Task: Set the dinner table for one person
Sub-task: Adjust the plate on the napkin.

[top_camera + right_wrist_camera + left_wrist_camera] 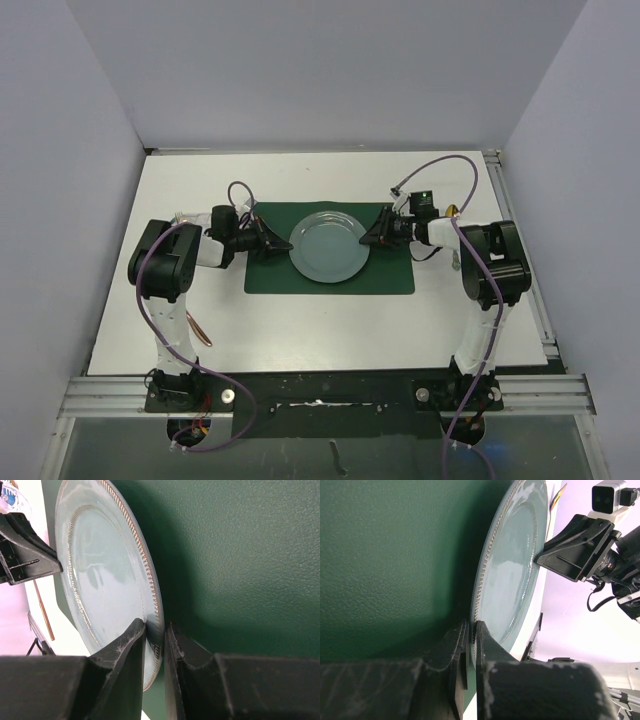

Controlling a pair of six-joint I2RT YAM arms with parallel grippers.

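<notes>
A pale blue-grey plate [328, 250] with a beaded rim lies on the dark green placemat [392, 276] in the middle of the white dinner table [300, 340]. My left gripper [283, 243] reaches in from the left and is shut on the plate's left rim; in the left wrist view the rim sits pinched between the gripper's [471, 630] jaws. My right gripper [367, 238] comes in from the right and is shut on the opposite rim, with one finger on top of the plate [105, 580] and the other under it, next to the placemat [240, 555].
A thin copper-coloured utensil [203, 330] lies on the table by the left arm's base. A gold-coloured item [455, 211] lies beside the right arm, mostly hidden. Metal rails [520, 250] edge the table on the right, and grey walls enclose it.
</notes>
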